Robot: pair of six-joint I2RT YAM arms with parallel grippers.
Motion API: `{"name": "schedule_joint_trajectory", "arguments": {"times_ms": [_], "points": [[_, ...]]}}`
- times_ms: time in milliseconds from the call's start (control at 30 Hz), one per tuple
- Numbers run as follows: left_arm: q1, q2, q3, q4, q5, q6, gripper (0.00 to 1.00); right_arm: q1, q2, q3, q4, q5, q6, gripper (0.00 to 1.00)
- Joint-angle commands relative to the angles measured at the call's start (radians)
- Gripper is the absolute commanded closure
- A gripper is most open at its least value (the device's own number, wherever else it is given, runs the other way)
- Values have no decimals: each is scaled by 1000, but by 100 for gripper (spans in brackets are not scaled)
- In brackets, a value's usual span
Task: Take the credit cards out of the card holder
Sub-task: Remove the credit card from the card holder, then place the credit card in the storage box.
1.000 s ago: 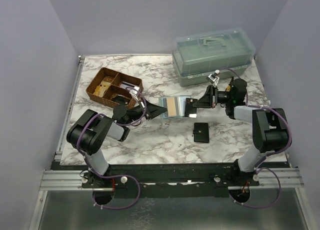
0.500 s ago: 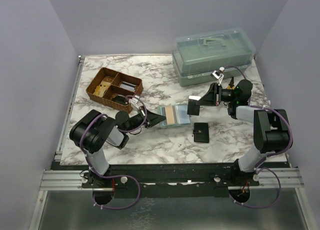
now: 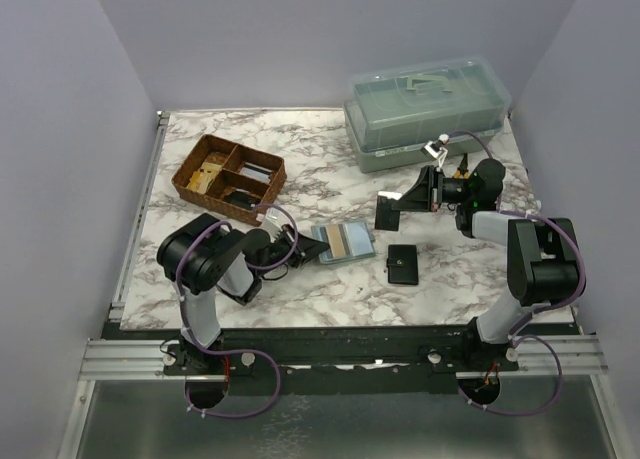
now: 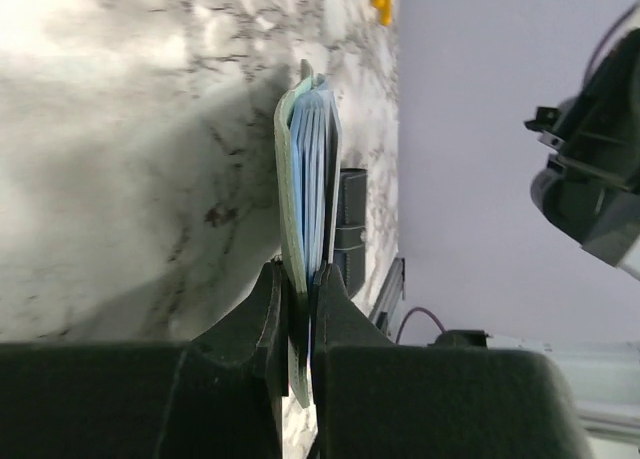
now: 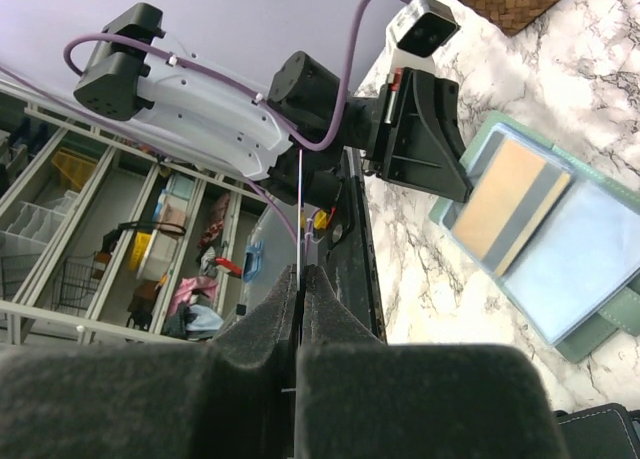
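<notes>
The sage green card holder (image 3: 345,243) is held open just above the marble table, and my left gripper (image 3: 318,249) is shut on its left edge. A tan credit card (image 3: 343,241) shows in its pocket. In the left wrist view the card holder (image 4: 298,169) is edge-on, pinched between the fingertips of the left gripper (image 4: 298,284). My right gripper (image 3: 396,205) hangs up and to the right of the holder, shut on a thin credit card (image 3: 384,212). That card (image 5: 300,204) is a thin line in the right gripper (image 5: 301,274). The right wrist view also shows the holder (image 5: 590,324), the tan card (image 5: 505,199) and a pale blue card (image 5: 590,249).
A black snap wallet (image 3: 402,263) lies right of the card holder. A brown wicker tray (image 3: 196,164) with compartments stands at the back left. A clear lidded plastic box (image 3: 425,109) stands at the back right, behind the right arm.
My left gripper has lowered the card holder. The right gripper lifted its card up and away from the holder, then held still.
</notes>
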Motion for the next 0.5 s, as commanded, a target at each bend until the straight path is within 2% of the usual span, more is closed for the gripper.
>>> {"name": "schedule_joint_trajectory", "arguments": {"times_ms": [0, 167, 200, 233, 367, 467], "points": [[-6, 23, -19, 9, -93, 10, 86, -6, -16, -13, -26, -22, -46, 100], [-8, -61, -54, -106, -161, 27, 60, -6, -10, -14, -33, -18, -51, 100], [-7, -93, -59, -146, -176, 36, 50, -6, -9, -15, -33, -19, -51, 100], [-9, -126, -65, -188, -189, 45, 45, -6, -7, -13, -33, -19, -53, 100], [-16, -296, -72, -397, -244, 84, 36, -5, -3, -14, -36, -18, -56, 100], [-35, -467, -46, -606, -296, 147, 33, -4, -2, -14, -39, -18, -59, 100]]}}
